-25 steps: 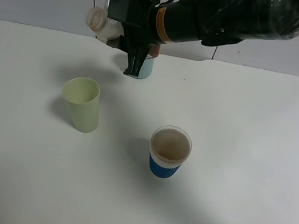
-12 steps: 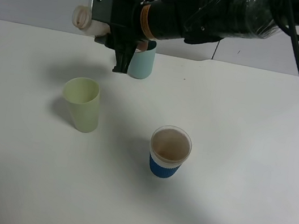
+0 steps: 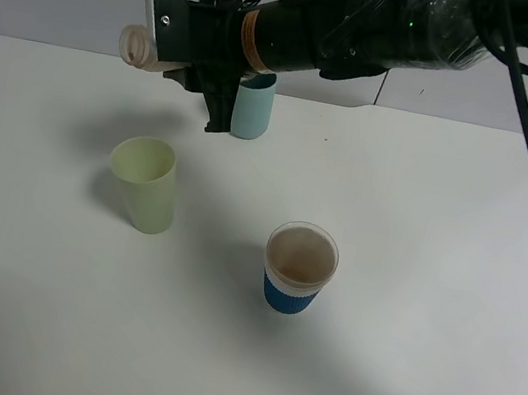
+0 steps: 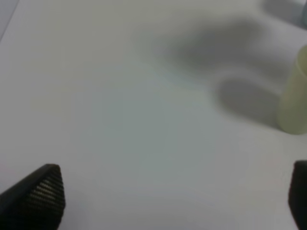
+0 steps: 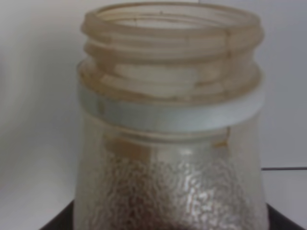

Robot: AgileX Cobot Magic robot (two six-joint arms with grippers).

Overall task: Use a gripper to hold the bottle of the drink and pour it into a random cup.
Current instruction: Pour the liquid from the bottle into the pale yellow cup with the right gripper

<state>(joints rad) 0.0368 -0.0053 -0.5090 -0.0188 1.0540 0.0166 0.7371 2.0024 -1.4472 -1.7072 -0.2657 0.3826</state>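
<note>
Standing by, I saw the gripper pinching the bottle, tipped onto its side, its open mouth sticking out past the jaws. The cup stood lower down, below the gripper and apparently not straight under that mouth. To pour cleanly, I judged, the mouth wanted bringing over the rim first, then a slow roll, watching for splash.

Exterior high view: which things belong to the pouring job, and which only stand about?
Job in hand:
- right gripper, shut on the bottle
- pale yellow-green cup, nearest the bottle's mouth, probably the target

Standing about:
- teal cup
- clear cup with blue sleeve
</note>
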